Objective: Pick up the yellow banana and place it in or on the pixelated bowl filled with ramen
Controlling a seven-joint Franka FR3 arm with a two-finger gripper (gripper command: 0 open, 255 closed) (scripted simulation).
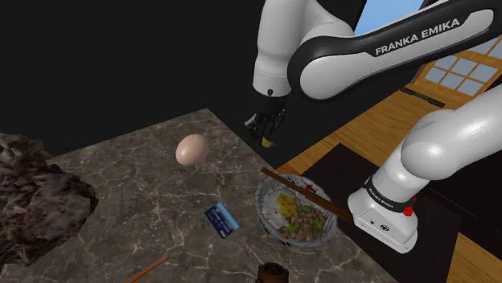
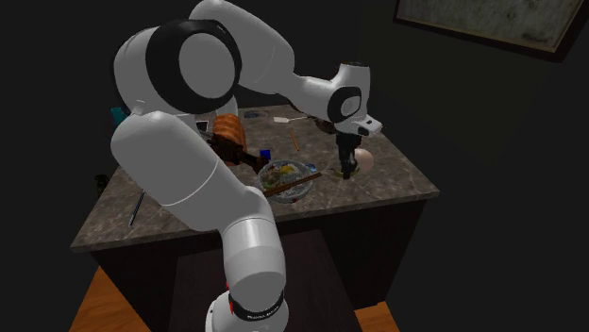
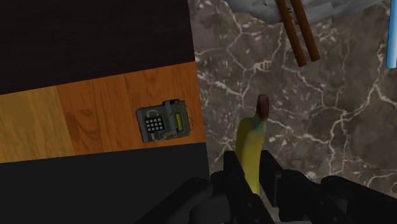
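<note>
One yellow banana is being pinched between the gripper's fingers over the marbled tabletop, near the ramen bowl.

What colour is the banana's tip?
Brown, on a yellow banana; the wrist view shows it best.

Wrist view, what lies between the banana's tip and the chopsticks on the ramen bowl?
Nothing lies there: in the wrist view the stretch from the banana to the chopsticks is bare marbled tabletop.
</note>
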